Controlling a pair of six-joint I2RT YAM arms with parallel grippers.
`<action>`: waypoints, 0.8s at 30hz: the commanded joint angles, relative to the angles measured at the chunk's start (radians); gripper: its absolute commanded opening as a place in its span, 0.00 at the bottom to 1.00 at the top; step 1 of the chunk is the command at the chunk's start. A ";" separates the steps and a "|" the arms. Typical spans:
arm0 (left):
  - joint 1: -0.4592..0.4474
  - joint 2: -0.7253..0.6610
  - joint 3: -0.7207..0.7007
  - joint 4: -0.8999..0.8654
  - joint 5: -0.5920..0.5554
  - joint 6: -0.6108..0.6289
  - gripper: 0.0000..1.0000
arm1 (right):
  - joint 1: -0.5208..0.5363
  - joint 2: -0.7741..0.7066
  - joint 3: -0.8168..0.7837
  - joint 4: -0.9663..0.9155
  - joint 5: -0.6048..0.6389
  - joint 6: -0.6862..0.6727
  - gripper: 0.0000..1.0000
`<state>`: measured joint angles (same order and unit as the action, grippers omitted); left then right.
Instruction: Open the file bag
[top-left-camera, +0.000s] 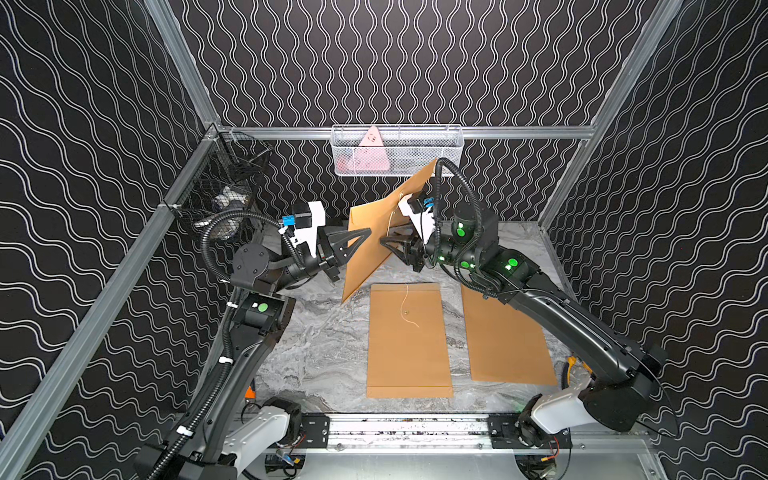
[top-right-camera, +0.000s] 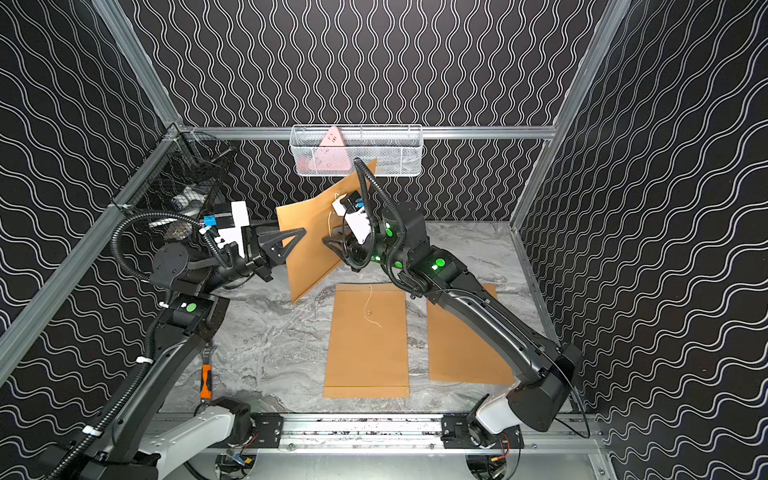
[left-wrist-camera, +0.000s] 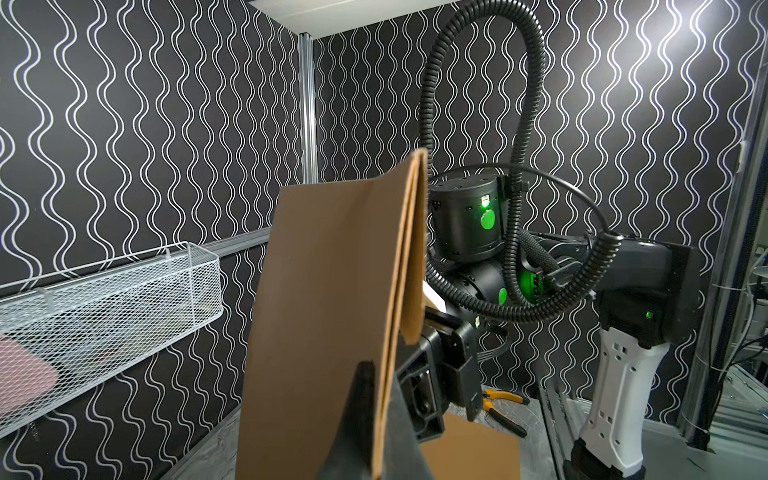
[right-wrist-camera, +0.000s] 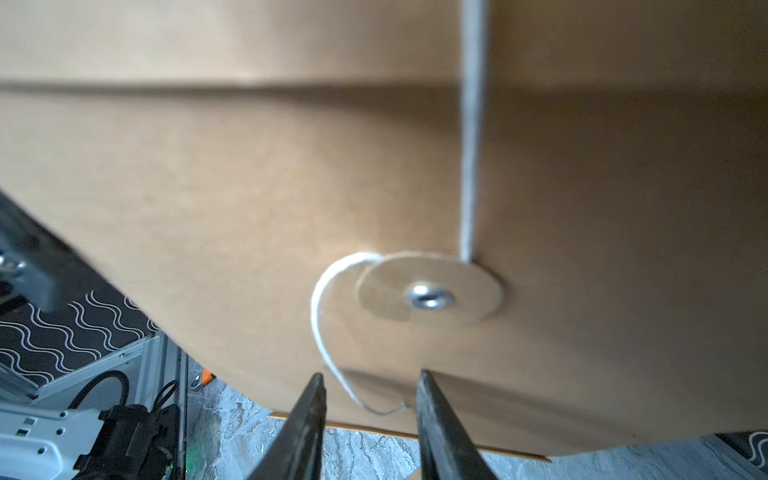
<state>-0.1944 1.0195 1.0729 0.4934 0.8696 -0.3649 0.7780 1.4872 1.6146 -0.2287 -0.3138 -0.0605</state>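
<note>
Three file bags (top-left-camera: 409, 353), two baskets (top-left-camera: 415, 158)

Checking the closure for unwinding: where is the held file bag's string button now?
In the right wrist view, the string button sits on the held file bag, facing the right arm, just beyond the parted tips of the right gripper.

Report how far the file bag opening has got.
Done: the left gripper, jaws shut, holds the brown paper file bag up over the marble table. In hand: the right gripper, jaws apart, sits at the loose loop of the white string beside the round paper closure disc. Left: the string hooks round the disc and the flap looks folded down; unwinding and lifting it remain.
</note>
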 joint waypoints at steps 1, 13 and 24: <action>0.000 0.002 0.000 0.042 0.007 -0.011 0.00 | 0.001 0.007 0.015 0.052 -0.024 0.012 0.23; 0.000 0.002 -0.024 0.080 -0.079 -0.046 0.00 | 0.001 0.007 -0.004 0.059 -0.057 0.040 0.00; 0.001 0.012 -0.072 0.207 -0.138 -0.137 0.00 | 0.001 0.025 -0.059 0.110 -0.085 0.101 0.00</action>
<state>-0.1944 1.0317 1.0050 0.6128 0.7486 -0.4671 0.7788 1.5112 1.5635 -0.1749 -0.3832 0.0189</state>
